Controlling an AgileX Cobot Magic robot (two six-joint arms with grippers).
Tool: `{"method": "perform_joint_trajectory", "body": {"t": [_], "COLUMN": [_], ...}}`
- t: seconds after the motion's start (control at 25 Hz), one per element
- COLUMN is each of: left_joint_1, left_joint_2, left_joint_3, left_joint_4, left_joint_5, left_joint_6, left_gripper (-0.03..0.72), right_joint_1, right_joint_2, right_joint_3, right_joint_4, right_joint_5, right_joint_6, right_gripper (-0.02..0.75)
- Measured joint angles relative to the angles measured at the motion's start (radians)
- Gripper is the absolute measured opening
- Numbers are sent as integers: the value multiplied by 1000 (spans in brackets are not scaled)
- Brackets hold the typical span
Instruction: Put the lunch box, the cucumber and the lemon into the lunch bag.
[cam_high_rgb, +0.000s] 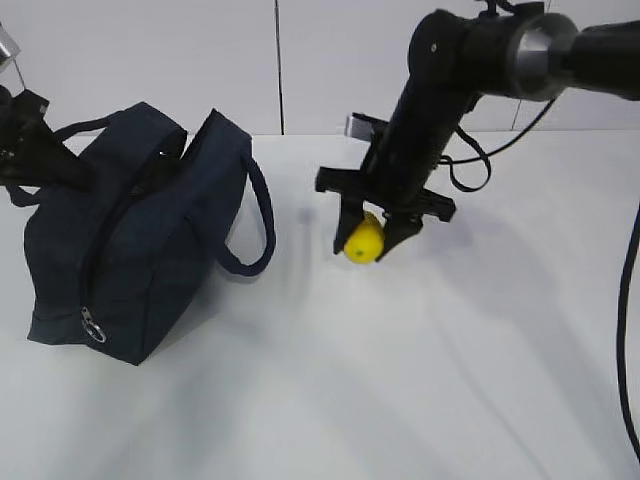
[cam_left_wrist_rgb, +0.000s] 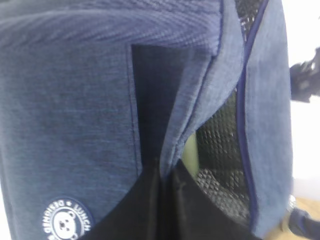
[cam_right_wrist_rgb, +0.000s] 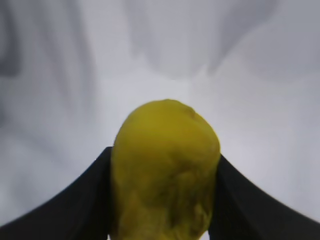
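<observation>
The dark navy lunch bag (cam_high_rgb: 140, 250) stands at the left of the white table, its top zipper open. My left gripper (cam_high_rgb: 80, 178) is shut on the fabric edge of that opening (cam_left_wrist_rgb: 167, 170), holding it apart. Inside, against the silvery mesh lining (cam_left_wrist_rgb: 220, 145), a pale green sliver (cam_left_wrist_rgb: 190, 152) shows; it looks like the cucumber. The rest of the cucumber is out of view. My right gripper (cam_high_rgb: 367, 240) is to the right of the bag, pointing down and shut on the yellow lemon (cam_high_rgb: 364, 241). In the right wrist view the lemon (cam_right_wrist_rgb: 165, 160) fills the gap between the black fingers (cam_right_wrist_rgb: 65, 205).
One loop handle (cam_high_rgb: 262, 215) of the bag hangs toward the lemon. The zipper's ring pull (cam_high_rgb: 93, 326) lies at the bag's near end. A cable (cam_high_rgb: 628, 330) drops along the right edge. White wall panels stand behind the table (cam_high_rgb: 400, 380).
</observation>
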Motion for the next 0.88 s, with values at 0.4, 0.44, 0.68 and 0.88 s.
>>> {"method": "perform_joint_trajectory", "body": {"t": [0.4,0.44,0.68,0.88], "left_joint_1": [0,0,0,0], "left_joint_2": [0,0,0,1], "left_joint_3": [0,0,0,0], "left_joint_4": [-67,-88,-239,-347], "left_joint_5": [66,75,93,93], "left_joint_6": [3,8,56,99], "left_gripper": [-9,-9,-9,-9], "right_joint_1": [20,20,21,35], "right_joint_2": [-18,-18,-16,20], "right_joint_3": [-221,-226,-229,-230], "right_joint_4": [474,521,737,782], "right_joint_5": [10,10,10,2], "right_joint_6": [-303,-337,-424,-429], "right_gripper": [366,365,365,365]}}
